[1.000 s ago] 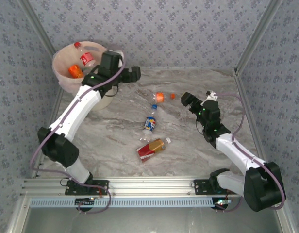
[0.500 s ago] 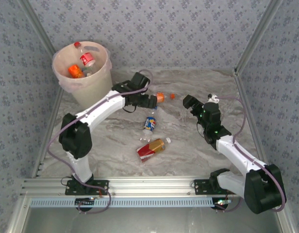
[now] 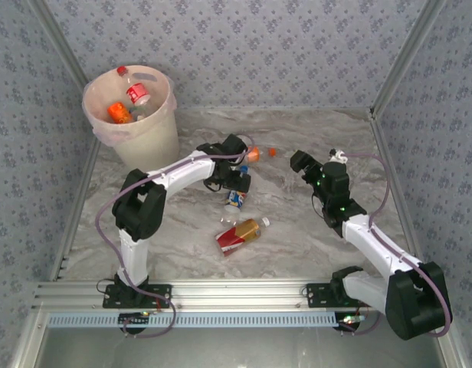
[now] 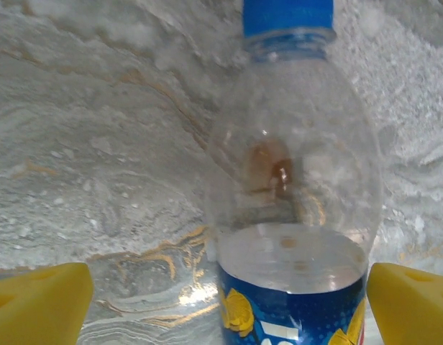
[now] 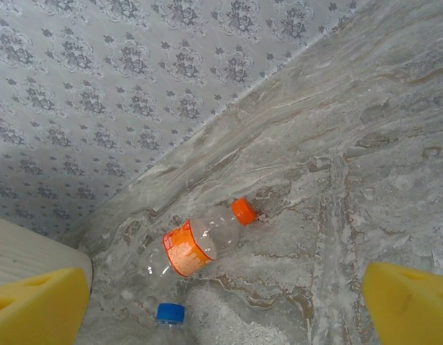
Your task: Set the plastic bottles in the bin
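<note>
A clear bottle with a blue label (image 3: 237,199) and a blue cap lies mid-table. My left gripper (image 3: 237,182) hangs open right above it. In the left wrist view this bottle (image 4: 293,201) lies between my yellow fingertips (image 4: 38,305), nearer the right one, which do not touch it. An orange-label bottle (image 3: 254,154) (image 5: 196,244) lies just behind it. A red-label bottle (image 3: 240,234) lies nearer the front. My right gripper (image 3: 299,162) (image 5: 225,305) is open and empty, to the right of the orange-label bottle. The bin (image 3: 155,138) stands at the back left with bottles (image 3: 136,93) inside.
The patterned back wall (image 3: 282,54) and metal corner posts (image 3: 397,61) close the table in. The left arm's white links (image 3: 178,170) stretch from the front left across to the middle. An aluminium rail (image 3: 236,295) runs along the front edge.
My left arm has swung from over the bin, right and forward, down to the blue-label bottle. The right arm has barely shifted. No bottle on the table has moved.
</note>
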